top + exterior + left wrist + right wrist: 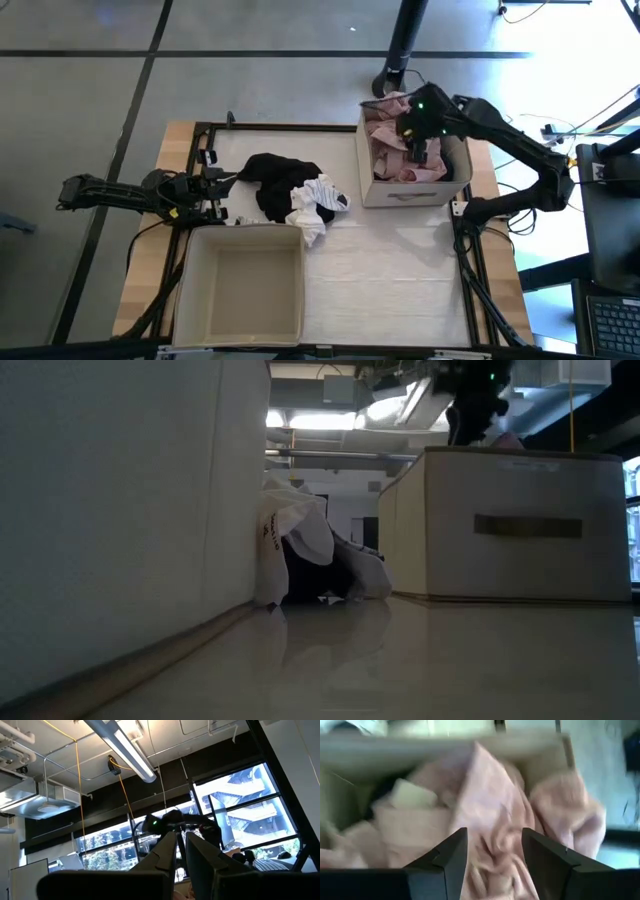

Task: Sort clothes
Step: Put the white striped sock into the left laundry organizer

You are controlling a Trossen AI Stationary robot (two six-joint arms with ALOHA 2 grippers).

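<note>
A dusty pink garment (388, 150) lies in the far right beige box (410, 194), with part of it draped over the box's far rim. My right gripper (418, 150) is open just over it; the right wrist view shows the pink cloth (490, 815) between and beyond the gripper (492, 855). A black garment (275, 178) with small white and striped pieces (315, 205) on its right side lies piled on the table. My left gripper (222, 185) is at the pile's left edge, high above the table and tilted upward; in its wrist view it (181, 857) is shut. My right gripper points down into the box from above, its open fingers (447, 855) on either side of a fold of the pink garment. I cannot tell whether they touch the cloth.
A second beige box (190, 290) stands at the near left, just in front of the pile; the white piece (290, 540) leans against its wall (120, 510). Bare table lies to the right of it, in front of the far box (520, 520).
</note>
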